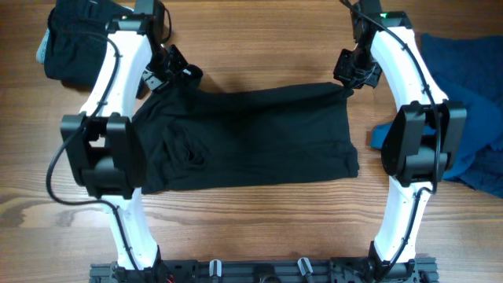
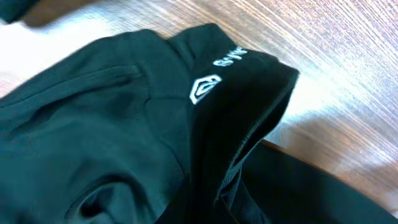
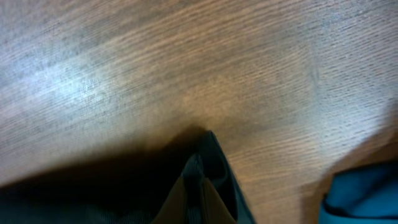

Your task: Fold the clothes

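- Shirt [image 1: 259,137]: black, spread flat mid-surface [image 1: 259,39]. Long axis runs left to right. Near hem lies straight; the far edge is drawn up at both ends.
- Left pincer [image 1: 174,71]: closed on the shirt's far-left corner. My wrist view is filled with bunched black cloth and the white mark [image 2: 205,88]. The fingers themselves are hidden there.
- Right pincer [image 1: 351,79]: closed, a tip of the far-right corner pinched in it. From the wrist, a black point of cloth shows against bare wood.
- Key relation: both pincers sit on the far edge, one at each end of the long axis. The whole body of the shirt lies nearward of them, between my two arms.
- Judgement: a fold would carry the far edge toward the near hem, across the short axis, both arms moving level with each other. If one side lags, the edge will likely skew.
- Black pile [image 1: 71,43]: far left, apart from the shirt.
- Blue clothes [image 1: 468,102]: at the right edge, only a little apart from the shirt. The right arm is the nearer one.
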Robot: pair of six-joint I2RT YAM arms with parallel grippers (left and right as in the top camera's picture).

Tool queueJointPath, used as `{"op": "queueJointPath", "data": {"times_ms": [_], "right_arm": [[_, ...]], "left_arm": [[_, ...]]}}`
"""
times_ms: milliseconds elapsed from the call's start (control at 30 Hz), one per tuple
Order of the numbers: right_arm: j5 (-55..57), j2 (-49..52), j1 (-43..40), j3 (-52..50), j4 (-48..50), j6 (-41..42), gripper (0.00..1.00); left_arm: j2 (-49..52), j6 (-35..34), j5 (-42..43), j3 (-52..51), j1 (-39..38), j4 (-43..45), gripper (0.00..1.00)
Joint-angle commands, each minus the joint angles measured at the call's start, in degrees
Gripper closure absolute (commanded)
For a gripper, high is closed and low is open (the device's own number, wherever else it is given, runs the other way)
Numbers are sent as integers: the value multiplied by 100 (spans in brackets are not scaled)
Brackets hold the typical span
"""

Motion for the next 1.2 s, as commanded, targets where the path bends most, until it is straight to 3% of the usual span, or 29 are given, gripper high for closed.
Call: {"op": "queueJointPath", "data": {"times_ms": [0, 400, 533, 800, 1167], "right_arm": [[-7, -181, -22, 22, -131, -293, 96], [-461, -179, 0, -37, -570, -800, 96], [-671, -175, 11, -37, -658, -907, 96], [-627, -175, 184, -37, -1178, -1056, 96], [-280, -184, 251, -37, -1764, -1043, 96]], "left_arm": [[-487, 103, -372, 111, -24, -306, 96], [-509, 90, -669, 111, -20, -1141, 96], [-507, 92, -846, 111, -20, -1211, 89], [-507, 87, -970, 109, -9, -1556, 96], [-507, 87, -1099, 101, -9, -2240, 96]]}}
